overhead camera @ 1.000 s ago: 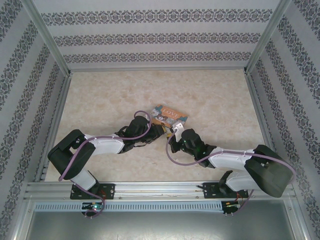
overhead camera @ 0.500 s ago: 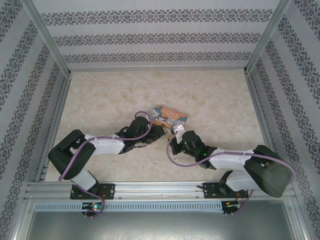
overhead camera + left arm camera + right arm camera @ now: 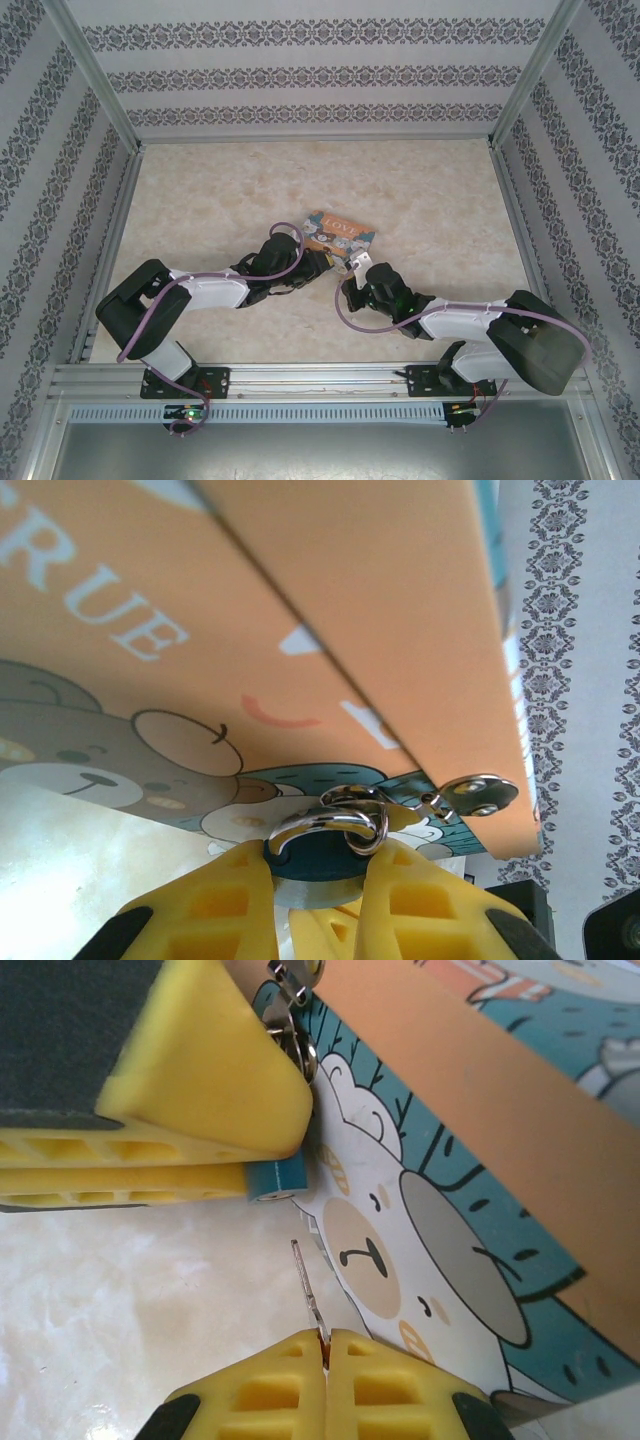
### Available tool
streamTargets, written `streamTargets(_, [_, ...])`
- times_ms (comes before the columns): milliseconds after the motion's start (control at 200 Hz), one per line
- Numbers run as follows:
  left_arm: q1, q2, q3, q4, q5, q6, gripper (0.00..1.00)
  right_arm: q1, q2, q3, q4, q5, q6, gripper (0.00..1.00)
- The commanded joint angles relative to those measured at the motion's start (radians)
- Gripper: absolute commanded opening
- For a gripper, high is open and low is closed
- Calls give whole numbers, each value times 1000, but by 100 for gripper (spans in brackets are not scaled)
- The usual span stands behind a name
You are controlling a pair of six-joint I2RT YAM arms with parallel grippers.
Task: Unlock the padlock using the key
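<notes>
My left gripper (image 3: 318, 880) is shut on the padlock (image 3: 322, 852), a tiny teal-blue body whose silvery shackle (image 3: 330, 820) hooks through the tin's hasp. In the right wrist view the padlock (image 3: 276, 1178) pokes out from the left gripper's yellow fingers (image 3: 200, 1070), its keyhole end facing down. My right gripper (image 3: 326, 1348) is shut on the key (image 3: 308, 1282), a slim silvery blade pointing up toward the padlock with a short gap between tip and keyhole. In the top view the two grippers meet at the tin's near edge, left (image 3: 326, 262) and right (image 3: 357, 266).
The colourful cartoon tin (image 3: 337, 232) lies on the marble-patterned table (image 3: 420, 200), and its bear-printed side (image 3: 440, 1220) stands close beside the key. Patterned walls and metal frame rails surround the table.
The right arm has shifted slightly, its gripper staying near the padlock. The left arm and the tin have held still.
</notes>
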State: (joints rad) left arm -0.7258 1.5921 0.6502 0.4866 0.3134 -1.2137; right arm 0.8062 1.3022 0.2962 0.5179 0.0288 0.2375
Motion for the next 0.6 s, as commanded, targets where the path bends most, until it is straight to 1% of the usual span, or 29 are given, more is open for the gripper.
streamTargets(0, [-15, -25, 17, 42, 4, 6, 5, -17, -14, 12, 23, -6, 20, 0])
streamTargets(295, [-15, -23, 18, 45, 7, 6, 5, -29, -41, 15, 40, -53, 22, 0])
streamTargets(595, [-15, -21, 19, 50, 10, 4, 5, -35, -21, 37, 58, -78, 26, 0])
